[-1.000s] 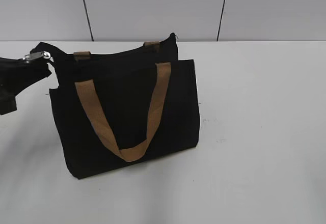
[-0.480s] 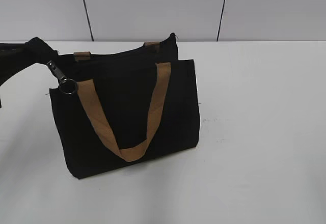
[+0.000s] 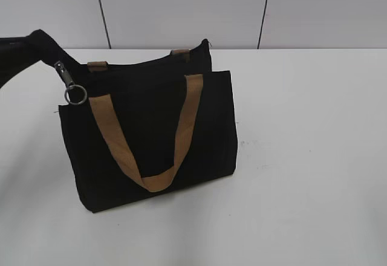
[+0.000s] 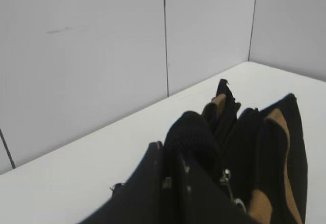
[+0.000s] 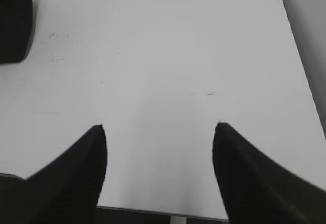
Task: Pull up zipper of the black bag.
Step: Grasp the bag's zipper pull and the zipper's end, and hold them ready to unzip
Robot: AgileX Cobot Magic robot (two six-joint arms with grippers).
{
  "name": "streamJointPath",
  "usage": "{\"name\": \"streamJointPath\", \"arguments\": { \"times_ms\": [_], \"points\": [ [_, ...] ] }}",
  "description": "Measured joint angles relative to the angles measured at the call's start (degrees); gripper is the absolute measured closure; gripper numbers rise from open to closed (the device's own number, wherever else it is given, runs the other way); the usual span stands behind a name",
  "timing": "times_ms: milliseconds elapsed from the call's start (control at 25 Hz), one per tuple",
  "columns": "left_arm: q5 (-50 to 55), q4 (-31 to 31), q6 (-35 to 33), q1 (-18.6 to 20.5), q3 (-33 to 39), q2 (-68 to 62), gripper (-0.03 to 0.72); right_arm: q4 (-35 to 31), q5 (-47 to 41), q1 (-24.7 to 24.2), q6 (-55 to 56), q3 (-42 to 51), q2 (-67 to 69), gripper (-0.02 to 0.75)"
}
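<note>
The left gripper (image 4: 175, 170) clamps the zipper (image 3: 68, 84) tape's tail beside the rectangular black bag (image 3: 151, 133); slider end-stopped. Next: release. The right gripper (image 5: 159, 132) gapes wide.

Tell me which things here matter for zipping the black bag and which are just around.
Part of the job:
black bag
zipper tab with metal ring pull
left gripper, closed on the tab

Just around:
tan handles
white table
right gripper, open over bare table
</note>
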State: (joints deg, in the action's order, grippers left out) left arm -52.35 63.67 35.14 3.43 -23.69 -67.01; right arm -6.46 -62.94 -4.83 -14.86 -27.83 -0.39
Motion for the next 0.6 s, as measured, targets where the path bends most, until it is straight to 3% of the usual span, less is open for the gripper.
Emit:
{"name": "streamJointPath", "arguments": {
  "times_ms": [200, 400, 600],
  "points": [
    [-3.1, -5.6, 0.0, 0.0, 0.0, 0.0, 0.676, 0.0, 0.0, 0.0, 0.0, 0.0, 0.0, 0.232],
    [-4.4, -6.0, 0.0, 0.0, 0.0, 0.0, 0.676, -0.5, 2.4, 0.0, -1.2, -1.0, 0.3, 0.237],
    [-4.7, -5.9, 0.0, 0.0, 0.2, 0.0, 0.676, -7.8, 4.9, 0.0, -7.7, -2.7, 8.1, 0.255]
  ]
}}
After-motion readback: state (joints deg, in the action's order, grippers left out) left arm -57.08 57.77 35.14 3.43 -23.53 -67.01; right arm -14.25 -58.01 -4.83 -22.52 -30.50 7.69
